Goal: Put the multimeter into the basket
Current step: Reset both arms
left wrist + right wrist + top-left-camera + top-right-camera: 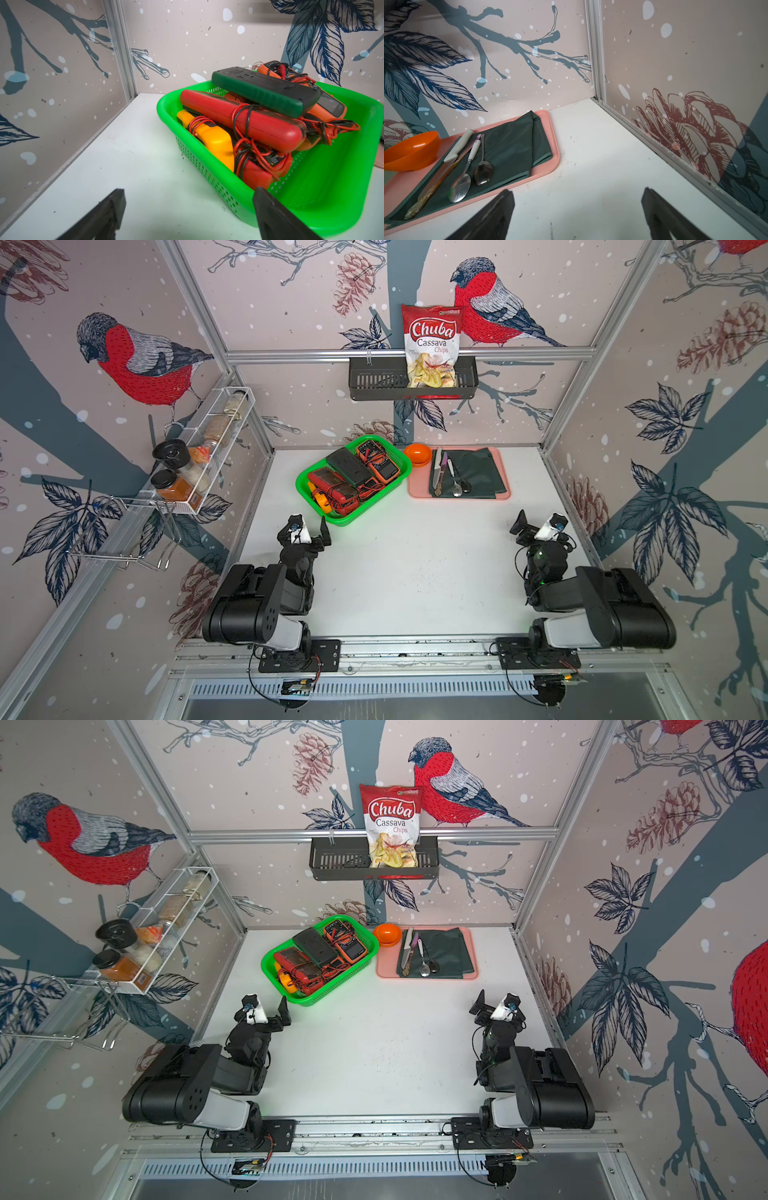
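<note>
Your left end effector (189,194) hangs spread wide and empty just short of the basket (300,485), your right end effector (577,194) likewise near the pink tray (554,161); the multimeters (348,466) all sit piled in the basket, leads (243,116) wound round them, none on the bench (415,572), so the task looks done

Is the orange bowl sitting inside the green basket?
No, the orange bowl sits on the pink tray, outside the green basket.
</note>
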### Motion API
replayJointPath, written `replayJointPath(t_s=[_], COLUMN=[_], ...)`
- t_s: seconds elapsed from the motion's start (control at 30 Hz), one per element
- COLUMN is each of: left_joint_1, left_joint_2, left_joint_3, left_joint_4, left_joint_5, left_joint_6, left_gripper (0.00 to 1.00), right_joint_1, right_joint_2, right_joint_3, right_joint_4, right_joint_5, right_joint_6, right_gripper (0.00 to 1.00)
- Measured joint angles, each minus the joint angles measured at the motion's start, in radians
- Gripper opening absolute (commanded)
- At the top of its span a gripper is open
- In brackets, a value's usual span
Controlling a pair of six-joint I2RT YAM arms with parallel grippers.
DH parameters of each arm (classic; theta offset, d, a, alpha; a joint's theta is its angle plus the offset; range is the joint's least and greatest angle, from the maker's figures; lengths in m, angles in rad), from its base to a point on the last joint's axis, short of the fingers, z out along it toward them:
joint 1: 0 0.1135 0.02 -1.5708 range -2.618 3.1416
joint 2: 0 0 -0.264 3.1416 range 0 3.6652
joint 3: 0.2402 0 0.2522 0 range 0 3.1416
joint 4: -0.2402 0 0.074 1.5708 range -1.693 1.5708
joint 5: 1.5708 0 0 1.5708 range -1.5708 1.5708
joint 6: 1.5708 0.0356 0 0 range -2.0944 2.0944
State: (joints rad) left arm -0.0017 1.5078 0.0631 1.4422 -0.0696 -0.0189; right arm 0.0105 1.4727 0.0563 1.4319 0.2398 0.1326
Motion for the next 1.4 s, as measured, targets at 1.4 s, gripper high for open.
replayJointPath(t_s=[1.4], left_joint_1=[0.047], left_joint_2=[0.013], left_joint_3=[0.162], left_joint_4=[-0.198], left_joint_5=[0.278], left_joint_6=[0.052], left_gripper=[0.98], right_joint_1=[0.018], right_joint_2=[0.063], right_joint_3=[0.132], right_joint_4=[-0.104], right_joint_5=[-0.020], right_joint_6=[-0.050], right_gripper=[1.00])
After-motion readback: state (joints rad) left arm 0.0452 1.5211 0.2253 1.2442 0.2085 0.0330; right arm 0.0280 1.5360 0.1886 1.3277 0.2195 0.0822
